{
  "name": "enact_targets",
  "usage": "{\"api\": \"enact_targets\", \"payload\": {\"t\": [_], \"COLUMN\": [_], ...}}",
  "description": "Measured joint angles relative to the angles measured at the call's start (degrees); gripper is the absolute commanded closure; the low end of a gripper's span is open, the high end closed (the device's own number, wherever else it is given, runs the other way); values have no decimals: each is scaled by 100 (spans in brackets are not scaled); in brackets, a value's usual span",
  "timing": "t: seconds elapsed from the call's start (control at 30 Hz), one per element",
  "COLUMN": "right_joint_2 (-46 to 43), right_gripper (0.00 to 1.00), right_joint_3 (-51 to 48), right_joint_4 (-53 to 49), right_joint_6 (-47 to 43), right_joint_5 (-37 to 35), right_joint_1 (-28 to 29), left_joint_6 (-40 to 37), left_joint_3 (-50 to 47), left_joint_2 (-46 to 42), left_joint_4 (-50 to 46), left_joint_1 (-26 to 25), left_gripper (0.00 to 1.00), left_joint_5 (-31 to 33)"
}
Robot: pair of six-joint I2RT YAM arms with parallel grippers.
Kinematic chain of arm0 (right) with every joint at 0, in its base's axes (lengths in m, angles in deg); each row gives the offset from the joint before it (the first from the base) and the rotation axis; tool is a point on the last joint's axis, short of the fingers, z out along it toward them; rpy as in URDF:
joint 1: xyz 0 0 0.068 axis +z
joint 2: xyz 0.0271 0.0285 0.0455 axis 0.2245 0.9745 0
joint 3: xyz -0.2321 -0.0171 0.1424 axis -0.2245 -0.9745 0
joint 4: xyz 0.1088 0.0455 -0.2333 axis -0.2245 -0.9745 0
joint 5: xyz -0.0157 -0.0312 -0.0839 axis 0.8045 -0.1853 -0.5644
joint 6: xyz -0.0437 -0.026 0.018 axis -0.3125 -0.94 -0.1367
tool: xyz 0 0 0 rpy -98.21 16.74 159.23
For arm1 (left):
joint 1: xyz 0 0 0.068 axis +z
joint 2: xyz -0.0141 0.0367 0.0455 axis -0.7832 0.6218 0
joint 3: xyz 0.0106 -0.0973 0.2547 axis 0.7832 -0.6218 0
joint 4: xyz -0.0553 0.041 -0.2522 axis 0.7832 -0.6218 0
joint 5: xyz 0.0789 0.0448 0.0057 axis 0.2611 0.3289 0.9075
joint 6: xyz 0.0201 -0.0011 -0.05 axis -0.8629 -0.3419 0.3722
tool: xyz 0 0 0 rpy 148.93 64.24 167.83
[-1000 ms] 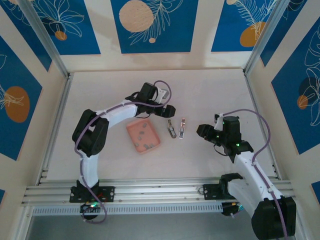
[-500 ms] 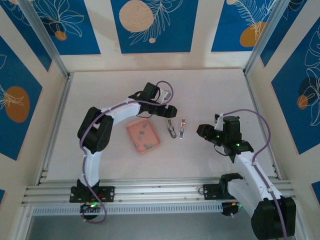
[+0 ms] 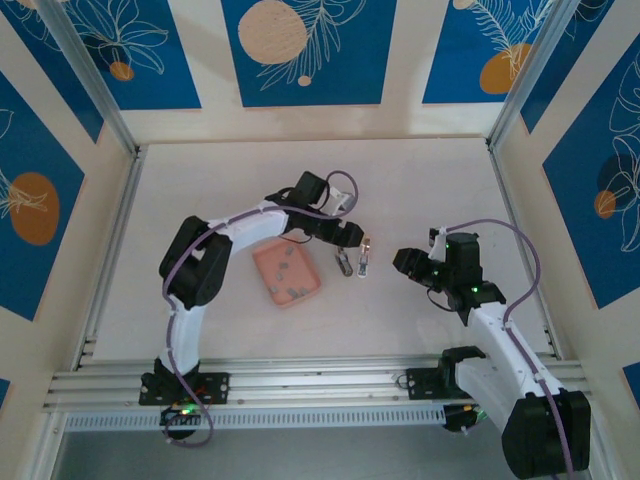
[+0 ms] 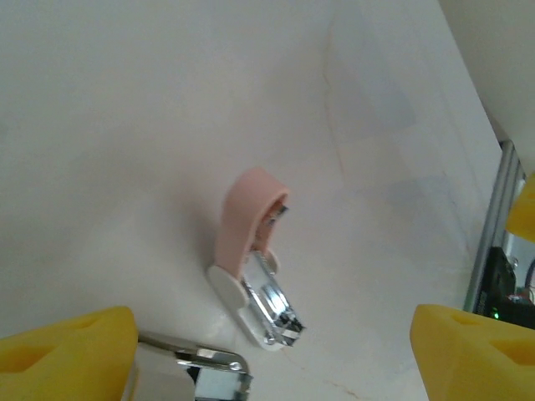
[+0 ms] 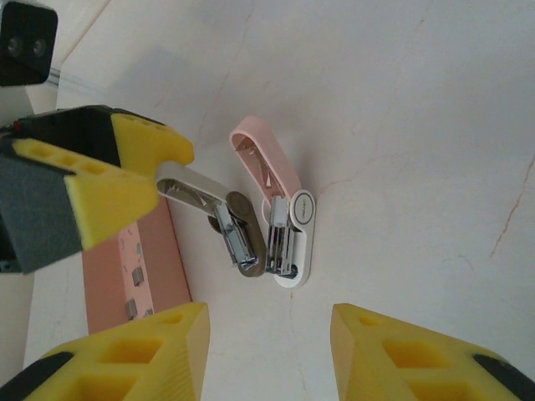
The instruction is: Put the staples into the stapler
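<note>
My left pincer (image 4: 272,355) hangs open over the stapler (image 4: 251,271), its yellow fingers (image 4: 71,351) set wide apart with nothing between them. The stapler lies on the pale table (image 3: 420,190), its pink top swung up off the white base so that the chrome channel shows bare. Just beside it, touching or nearly so, lies a second chrome piece (image 5: 238,234) with a pale handle; what it is I cannot tell. The staples (image 5: 134,274), small grey bars, lie scattered inside the salmon-pink tray (image 5: 167,280), which sits on the table on the left of the stapler, near it but apart. My right pincer (image 5: 267,351) hovers on the stapler's other side, facing it, jaws parted and gripping nothing.
</note>
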Motion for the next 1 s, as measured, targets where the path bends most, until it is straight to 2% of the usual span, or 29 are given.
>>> {"api": "enact_targets", "payload": {"t": [0.3, 0.5, 0.73, 1.0], "right_joint_2": [0, 22, 448, 1808], "right_gripper": [57, 57, 58, 61], "right_joint_3": [-20, -17, 271, 1279], "right_joint_4": [149, 162, 111, 98], "right_joint_6": [107, 101, 76, -24], "right_joint_5": [26, 181, 254, 92], "right_joint_1": [-7, 31, 428, 1397], "left_joint_6": [-387, -396, -155, 234], "left_joint_3": [-13, -494, -1648, -2953], "left_joint_2": [-2, -317, -1569, -2979], "left_joint_4": [-184, -52, 570, 1283], "left_joint_1": [-249, -361, -175, 407], "left_gripper": [15, 13, 12, 11], "left_joint_5": [-354, -341, 247, 1246]}}
